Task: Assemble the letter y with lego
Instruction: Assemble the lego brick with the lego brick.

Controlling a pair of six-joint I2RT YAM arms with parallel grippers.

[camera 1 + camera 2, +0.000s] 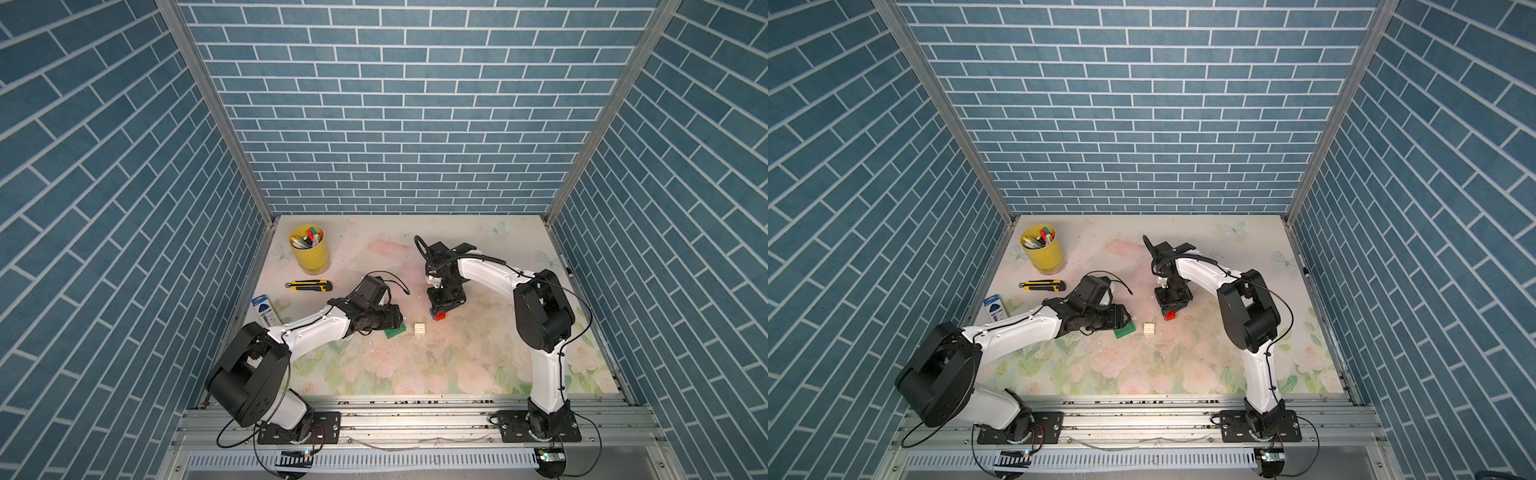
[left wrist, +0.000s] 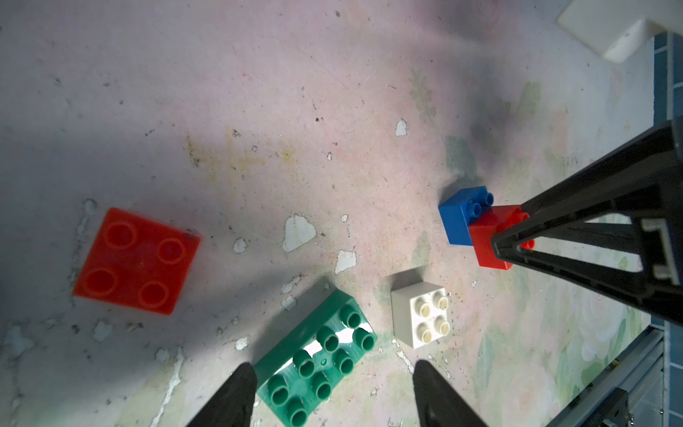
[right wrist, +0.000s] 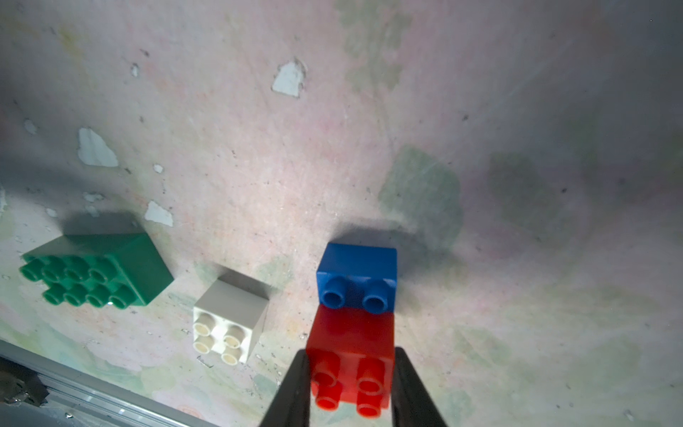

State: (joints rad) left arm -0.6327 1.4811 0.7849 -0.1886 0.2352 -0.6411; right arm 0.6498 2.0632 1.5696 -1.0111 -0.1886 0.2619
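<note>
My right gripper point(image 3: 351, 355) is shut on a red lego brick point(image 3: 351, 351) that overlaps the top of a blue brick point(image 3: 356, 266) resting on the mat. These two are the only joined lego; no letter y shows. In both top views the red brick point(image 1: 441, 316) point(image 1: 1170, 316) sits under that gripper point(image 1: 440, 309). My left gripper point(image 2: 333, 369) is open and low over the long green brick point(image 2: 318, 358) point(image 1: 394, 331), which lies between its fingers, nearer one. A white brick point(image 2: 421, 318) point(image 1: 419, 328) stands between green and red. A second red brick point(image 2: 136, 260) shows only in the left wrist view.
At the back left of the floral mat stand a yellow cup of pens point(image 1: 309, 249), a yellow-black utility knife point(image 1: 308, 285) and a small blue box point(image 1: 266, 309). Blue brick-pattern walls close three sides. A metal rail point(image 1: 415, 415) runs along the front.
</note>
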